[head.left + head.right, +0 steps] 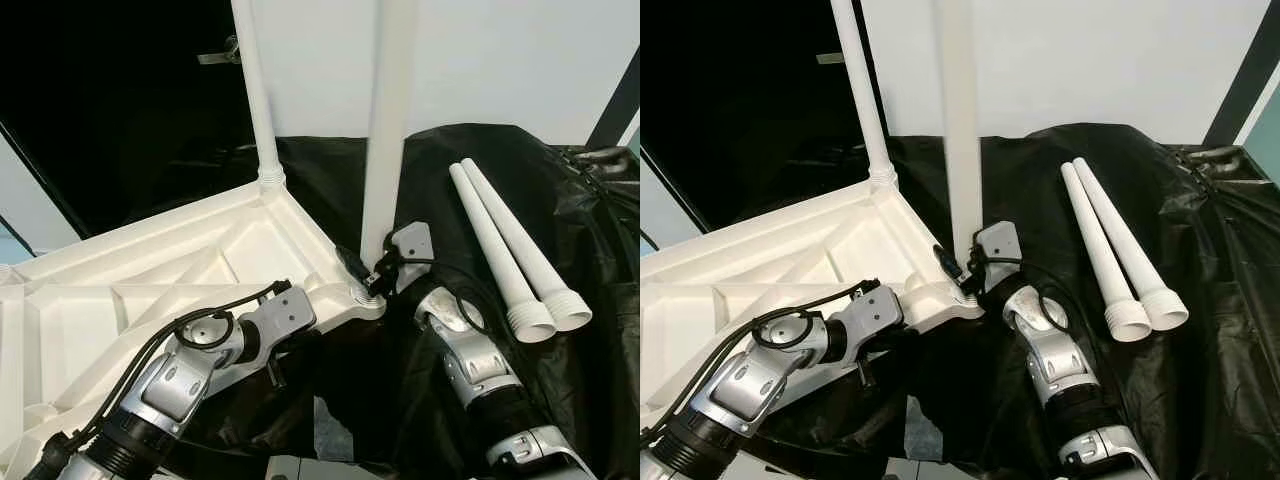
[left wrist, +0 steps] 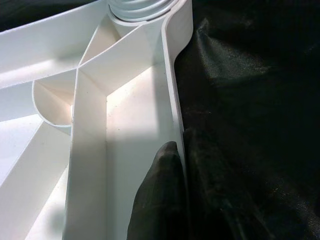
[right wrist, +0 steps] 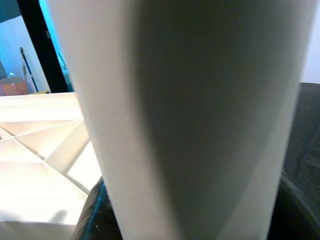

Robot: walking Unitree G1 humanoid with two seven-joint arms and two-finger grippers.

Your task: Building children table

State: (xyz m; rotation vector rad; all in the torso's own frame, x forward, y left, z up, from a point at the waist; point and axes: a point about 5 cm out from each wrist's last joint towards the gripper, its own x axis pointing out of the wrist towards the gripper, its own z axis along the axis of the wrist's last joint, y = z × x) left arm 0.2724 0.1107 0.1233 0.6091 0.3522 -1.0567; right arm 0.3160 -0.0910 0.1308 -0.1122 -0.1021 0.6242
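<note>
The white plastic table top (image 1: 150, 270) lies upside down on black cloth. One white leg (image 1: 255, 90) stands screwed into its far corner socket. A second white leg (image 1: 385, 130) stands upright at the near corner, and my right gripper (image 1: 372, 275) is shut on its lower end, with black fingers (image 3: 95, 215) on either side of it. My left gripper (image 1: 318, 328) is shut on the table top's near rim (image 2: 172, 90), one finger (image 2: 160, 200) pressed against the inside of the wall. Two loose legs (image 1: 510, 250) lie side by side on the cloth to the right.
Black cloth (image 1: 600, 400) covers the surface beneath and around the table top, bunched into folds at the right. A white wall (image 1: 500, 60) rises behind, with a dark opening at the back left.
</note>
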